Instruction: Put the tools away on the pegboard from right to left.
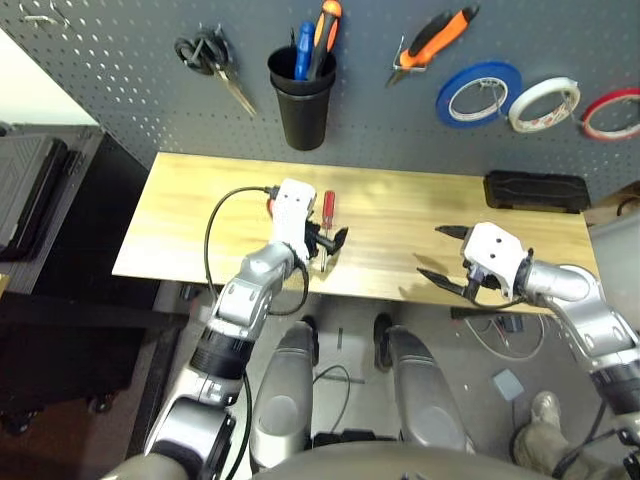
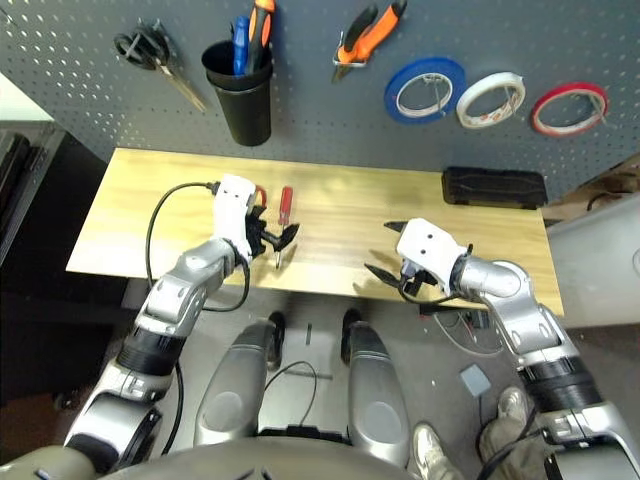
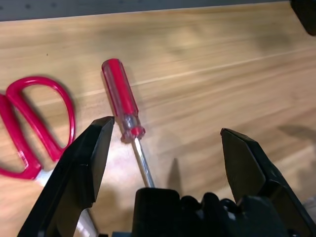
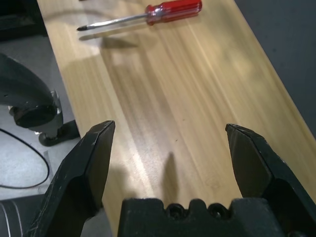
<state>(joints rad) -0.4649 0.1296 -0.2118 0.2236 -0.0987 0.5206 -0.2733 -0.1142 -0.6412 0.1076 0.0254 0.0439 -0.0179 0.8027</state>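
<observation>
My left tool hangs low over the pale wooden desk, its two black fingers spread wide and gripping nothing. The slim red-handled screwdriver lies flat on the desk just beside them. Its long axis runs front to back: the red handle points toward the large dark grey pegboard, and the bare metal shaft points toward the desk's near edge. In the left wrist view the shaft runs in between my spread fingers, closer to one finger than the other; I cannot tell whether anything touches it.

The red-handled scissors lie on the desk just beside the screwdriver, on its left, loops showing, blades hidden under my wrist.

My right tool hovers near the desk's front edge, well apart from the screwdriver, fingers wide, nothing held.

On the pegboard:
- the thin red tape ring hangs far right
- a white tape roll and a blue tape roll hang left of it
- the orange-and-black-handled needle-nose pliers hang tilted, handles up and to the right
- a black cup holds blue and orange handles
- black-handled scissors hang far left

A flat black case lies at the desk's back right.
</observation>
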